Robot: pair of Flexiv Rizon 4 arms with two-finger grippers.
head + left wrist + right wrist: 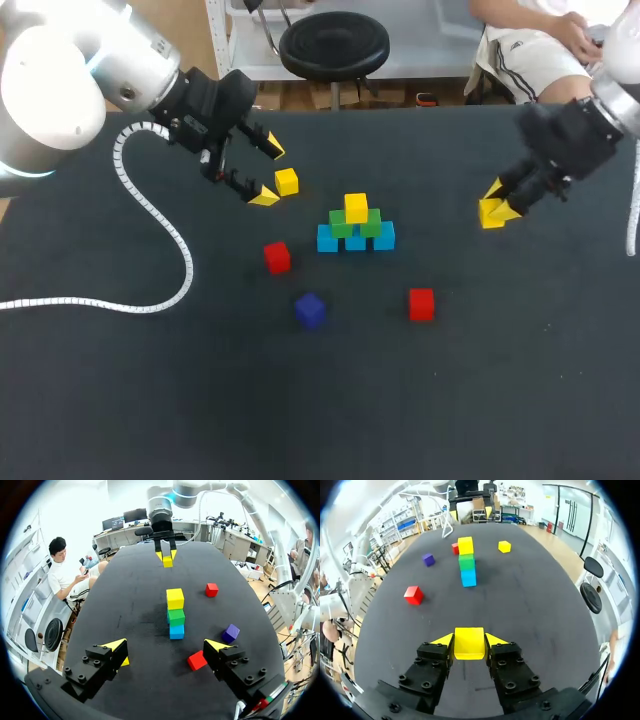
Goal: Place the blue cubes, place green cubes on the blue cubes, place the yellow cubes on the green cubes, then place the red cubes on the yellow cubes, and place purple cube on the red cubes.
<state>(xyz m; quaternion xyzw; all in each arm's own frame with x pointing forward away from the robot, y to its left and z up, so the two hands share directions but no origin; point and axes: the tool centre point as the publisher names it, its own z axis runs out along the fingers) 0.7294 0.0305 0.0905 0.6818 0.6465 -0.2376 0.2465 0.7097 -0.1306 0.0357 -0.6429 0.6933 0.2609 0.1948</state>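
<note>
Grips a small yellow cube in the right pincer, well apart from the blue-green-yellow cube stack; calls for level carry, square lowering. Holds left pincer open.

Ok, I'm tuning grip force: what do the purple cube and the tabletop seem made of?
Purple cube: probably painted wood or hard plastic; flat even colour, crisp edges, little gloss. Table: likely dark cloth or felt-like cover; matte, no reflections.
</note>
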